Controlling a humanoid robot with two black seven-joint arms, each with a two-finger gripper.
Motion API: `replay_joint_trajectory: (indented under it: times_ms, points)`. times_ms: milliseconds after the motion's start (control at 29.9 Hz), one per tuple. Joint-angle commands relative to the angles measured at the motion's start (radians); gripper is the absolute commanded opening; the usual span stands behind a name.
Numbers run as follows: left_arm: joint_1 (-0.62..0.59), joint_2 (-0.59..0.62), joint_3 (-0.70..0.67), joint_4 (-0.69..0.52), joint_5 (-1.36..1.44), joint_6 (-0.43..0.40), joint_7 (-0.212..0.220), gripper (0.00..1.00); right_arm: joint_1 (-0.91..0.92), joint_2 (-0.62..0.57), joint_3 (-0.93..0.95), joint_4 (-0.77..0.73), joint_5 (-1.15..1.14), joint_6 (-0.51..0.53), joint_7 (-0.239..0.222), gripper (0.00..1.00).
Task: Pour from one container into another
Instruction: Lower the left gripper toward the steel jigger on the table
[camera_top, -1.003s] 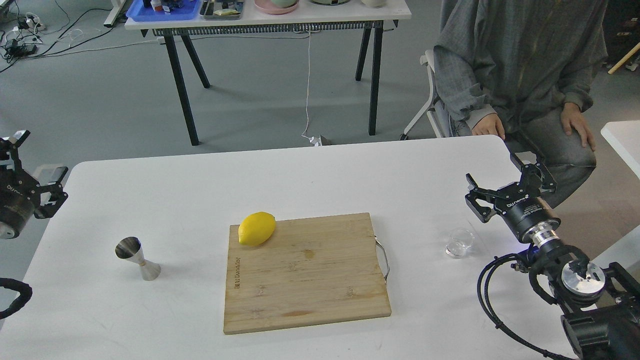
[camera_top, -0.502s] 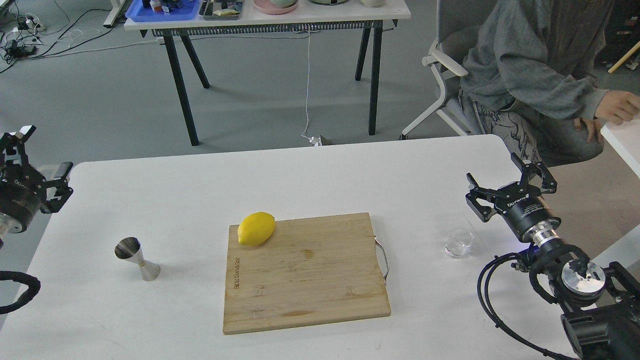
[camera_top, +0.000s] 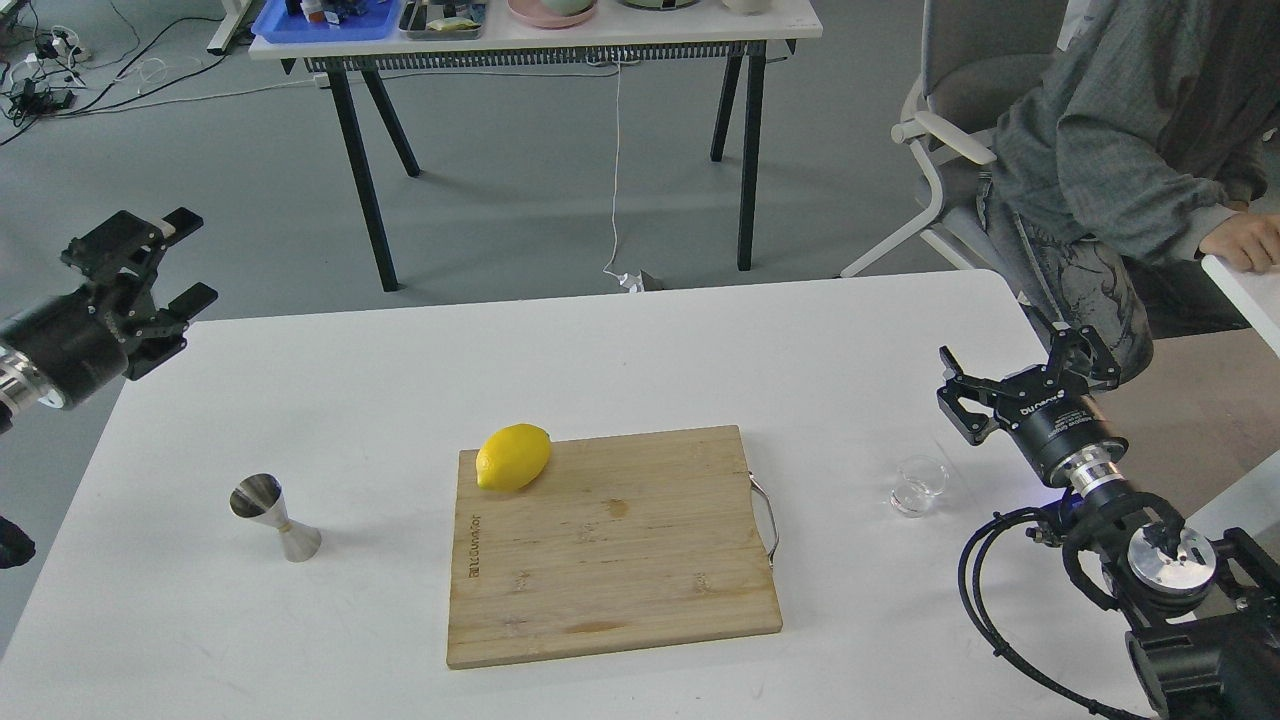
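Since the earlier frame the left gripper (camera_top: 150, 262) has swung up and in toward the far left edge of the white table (camera_top: 640, 330), while the right gripper (camera_top: 1028, 372) has barely shifted; the person (camera_top: 1120, 150) seated far right has turned away toward another table; both grippers have their fingers spread apart and hold nothing. The glass cup (camera_top: 919, 485) stands upright on the table's right side, near the right gripper but apart from it; the steel jigger (camera_top: 274, 516) stands upright well apart on the left; between them lies the cutting board (camera_top: 610, 545) with the lemon (camera_top: 513, 457) on its far left corner. By my reading nothing is done yet; grasping the cup, carrying it across and pouring all remain.
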Motion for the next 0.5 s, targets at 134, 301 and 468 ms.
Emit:
replay_joint_trajectory:
  times_ms: [134,301,468]
  points:
    - [0.1,0.076,0.0,-0.245,0.228,0.699,0.0,0.99,-0.004,0.0,0.0,0.0,0.0,0.0,0.0,0.99]
    - [0.226,0.082,0.0,-0.285,0.328,0.887,0.0,0.99,-0.004,0.0,0.002,-0.003,0.0,0.0,0.001,0.99]
    - [0.341,0.083,-0.042,-0.287,0.383,0.887,0.0,0.96,-0.005,0.0,0.002,-0.006,0.0,0.0,0.001,0.99]
